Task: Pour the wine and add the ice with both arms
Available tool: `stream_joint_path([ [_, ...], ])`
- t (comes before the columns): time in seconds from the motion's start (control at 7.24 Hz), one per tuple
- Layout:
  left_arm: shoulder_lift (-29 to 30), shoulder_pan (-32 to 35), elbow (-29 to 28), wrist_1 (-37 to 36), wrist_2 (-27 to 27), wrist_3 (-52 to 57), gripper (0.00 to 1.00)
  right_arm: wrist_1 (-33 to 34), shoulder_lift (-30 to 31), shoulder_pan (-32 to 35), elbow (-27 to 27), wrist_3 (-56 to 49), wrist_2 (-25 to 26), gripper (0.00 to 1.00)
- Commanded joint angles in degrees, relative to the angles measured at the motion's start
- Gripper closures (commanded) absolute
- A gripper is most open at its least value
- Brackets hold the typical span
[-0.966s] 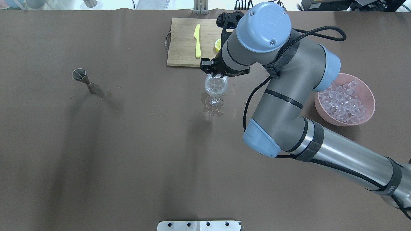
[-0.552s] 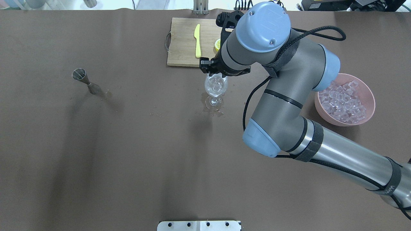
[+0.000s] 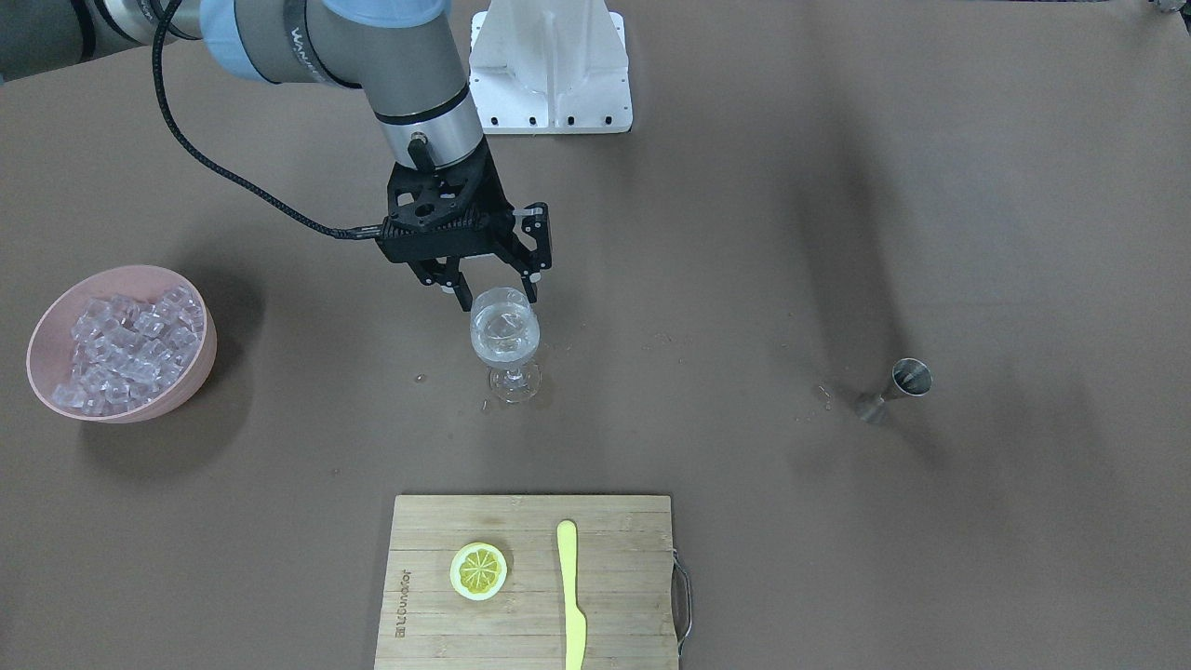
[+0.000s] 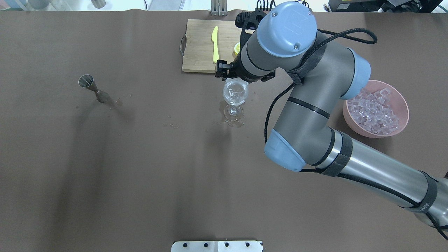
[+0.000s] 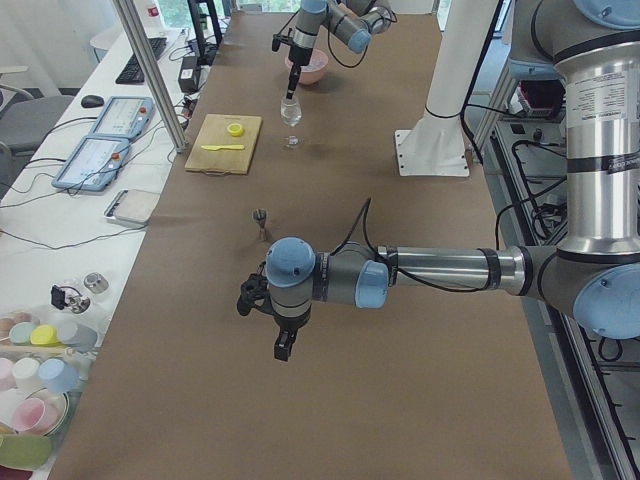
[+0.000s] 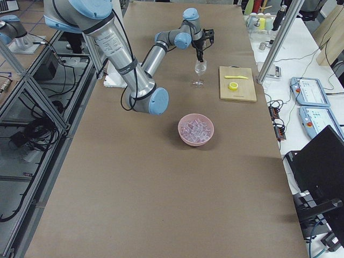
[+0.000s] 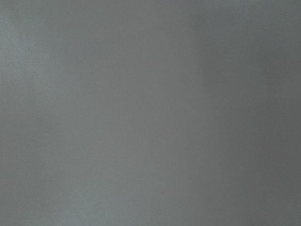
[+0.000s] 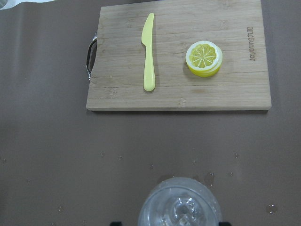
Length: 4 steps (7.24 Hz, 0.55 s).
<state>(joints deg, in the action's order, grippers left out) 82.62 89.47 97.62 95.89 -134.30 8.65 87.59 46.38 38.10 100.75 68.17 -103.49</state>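
The wine glass (image 3: 504, 337) stands upright mid-table and holds a few clear ice cubes (image 3: 502, 325); I cannot tell the clear wine from the glass. My right gripper (image 3: 493, 290) hangs open and empty just above the rim, with a finger on each side. It also shows in the overhead view (image 4: 231, 77). The right wrist view looks down into the glass (image 8: 179, 207). A pink bowl (image 3: 201, 361) holds many ice cubes (image 3: 121, 340). My left gripper (image 5: 283, 346) shows only in the exterior left view, low over bare table; I cannot tell if it is open.
A steel jigger (image 3: 893, 389) stands on the robot's left side. A wooden cutting board (image 3: 521, 642) bears a yellow knife (image 3: 569, 596) and a lemon slice (image 3: 478, 569). Water drops lie around the glass foot. The white stand (image 3: 549, 65) is at the robot's base.
My right gripper has opened wider above the glass. The glass and the ice in it stay put.
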Motion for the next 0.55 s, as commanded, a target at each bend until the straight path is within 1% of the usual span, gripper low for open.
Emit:
stream_joint_path([
  [0.0,-0.09,0.0,-0.07,0.0,0.0,-0.12,0.02,0.3,0.03,1.27,0.32,-0.5,-0.65,0.0],
  [0.14,0.0,0.0,-0.07,0.0,0.0,-0.3,0.02,0.48,0.2,4.15,0.41,-0.76,-4.66,0.0],
  [0.28,0.17,0.0,-0.07,-0.69,-0.09,-0.82,0.02,0.48,1.33,9.66,0.5,-1.46,-14.18,0.0],
  [0.41,0.35,0.0,-0.24,-0.88,0.09,-3.26,0.02,0.39,4.74,15.11,1.72,-6.43,-21.76,0.0],
])
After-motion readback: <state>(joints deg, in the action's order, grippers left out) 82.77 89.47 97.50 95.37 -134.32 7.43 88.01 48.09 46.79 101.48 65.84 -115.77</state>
